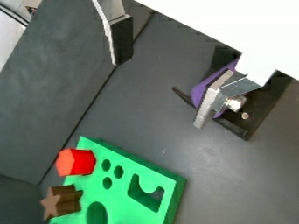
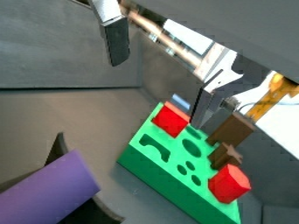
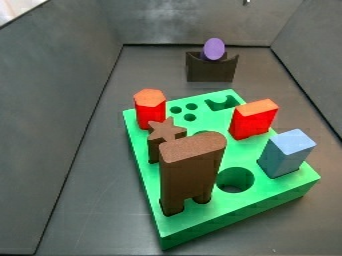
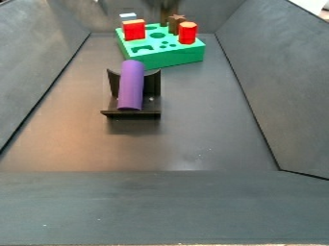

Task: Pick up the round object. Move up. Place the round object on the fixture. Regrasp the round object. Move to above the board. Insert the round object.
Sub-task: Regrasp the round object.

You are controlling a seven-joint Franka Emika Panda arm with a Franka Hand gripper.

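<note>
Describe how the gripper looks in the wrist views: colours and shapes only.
In both wrist views the gripper shows two flat silver metal fingers with dark pads on their faces. The plates are narrow and rectangular. No cables or markings are visible on them, and neither side view shows the gripper.

Round object [image 4: 130, 84] looks smooth matte purple plastic; fixture [image 4: 130, 108] dark matte. Board [image 3: 221, 175] bright green, matte, foam-like; floor [image 4: 193, 135] dull dark grey. Gripper [image 1: 115, 39], well above the floor: flat silver metal fingers [image 1: 111, 10], dark pads.
</note>
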